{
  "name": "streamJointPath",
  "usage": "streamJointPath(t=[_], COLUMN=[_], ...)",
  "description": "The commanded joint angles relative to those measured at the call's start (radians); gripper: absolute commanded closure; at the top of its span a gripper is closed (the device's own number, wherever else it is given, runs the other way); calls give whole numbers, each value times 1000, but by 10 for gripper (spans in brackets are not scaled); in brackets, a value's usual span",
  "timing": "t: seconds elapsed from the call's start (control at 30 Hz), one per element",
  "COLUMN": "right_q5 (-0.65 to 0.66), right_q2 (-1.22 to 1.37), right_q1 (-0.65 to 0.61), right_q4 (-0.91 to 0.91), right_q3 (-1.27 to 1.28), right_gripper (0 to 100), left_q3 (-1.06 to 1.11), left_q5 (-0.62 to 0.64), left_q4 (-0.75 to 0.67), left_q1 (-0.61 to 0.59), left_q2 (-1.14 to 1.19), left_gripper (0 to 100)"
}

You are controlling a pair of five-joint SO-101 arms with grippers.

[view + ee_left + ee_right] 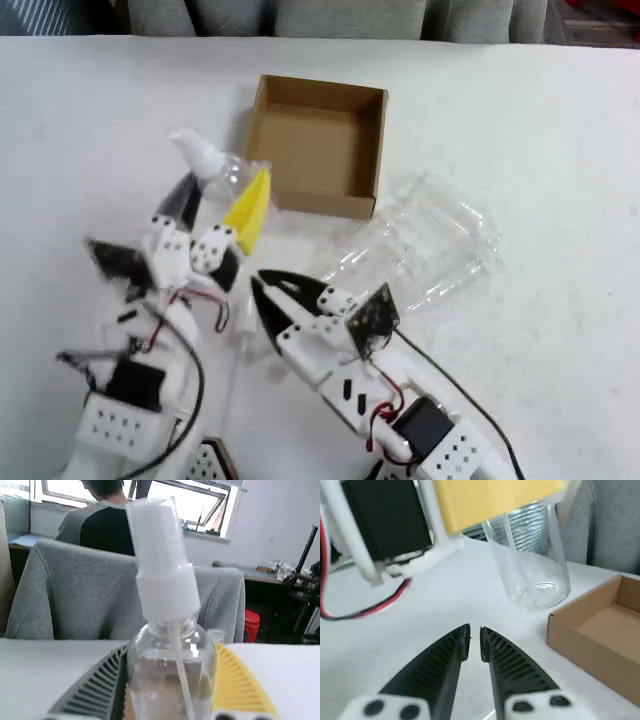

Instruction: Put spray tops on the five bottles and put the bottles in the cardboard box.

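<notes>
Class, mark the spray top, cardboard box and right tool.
spray top [167, 592]: left wrist view, white collar.
cardboard box [315, 150]: high view, bare floor.
right tool [473, 636]: right wrist view, between fingertips.

Clear bottle [170, 680] is capped by white spray top [162, 565]; left end effector [228, 180] is ribbed yellow and grey; cardboard box [325, 205] is brown.

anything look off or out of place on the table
Nothing looks spilled or broken. The one oddity: the clear bottles lie on their sides in a loose heap beside the cardboard box, rather than standing. The left claw grips a bottle with its spray top on.
</notes>
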Motion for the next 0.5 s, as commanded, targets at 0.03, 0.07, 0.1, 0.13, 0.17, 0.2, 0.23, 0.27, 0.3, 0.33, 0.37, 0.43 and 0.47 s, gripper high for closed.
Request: streamJointPath(t=[0.03, 0.07, 0.1, 0.13, 0.17, 0.2, 0.23, 0.27, 0.3, 0.33, 0.37, 0.43, 0.47], right_q5=[3, 3, 3, 3, 5, 9, 11, 11, 11, 11, 11, 12, 12], right_q2=[-19, -19, -19, -19, -19, -19, -19, -19, -18, -15, -13, -13, -13], right_q1=[107, 137, 171, 208, 242, 277, 315, 357, 397, 433, 469, 530, 555], right_q4=[90, 116, 142, 171, 196, 217, 232, 246, 255, 266, 282, 317, 334], right_q3=[23, 23, 23, 23, 23, 23, 23, 23, 23, 23, 23, 23, 23], right_gripper=[983, 983, 983, 983, 983, 982, 982, 982, 982, 982, 982, 982, 982], left_q3=[-232, -275, -316, -358, -399, -439, -476, -508, -540, -569, -597, -647, -669], left_q5=[8, 6, 5, 6, 9, 9, 9, 9, 5, 3, 3, 3, 3], left_q4=[-106, -118, -132, -146, -161, -175, -187, -198, -207, -216, -233, -281, -311], left_q1=[-10, -10, -10, -18, -31, -41, -48, -50, -53, -61, -64, -71, -74], left_q2=[354, 426, 495, 559, 622, 684, 742, 796, 851, 900, 951, 1047, 1096], left_gripper=[946, 946, 946, 946, 946, 946, 946, 946, 946, 945, 945, 946, 946])
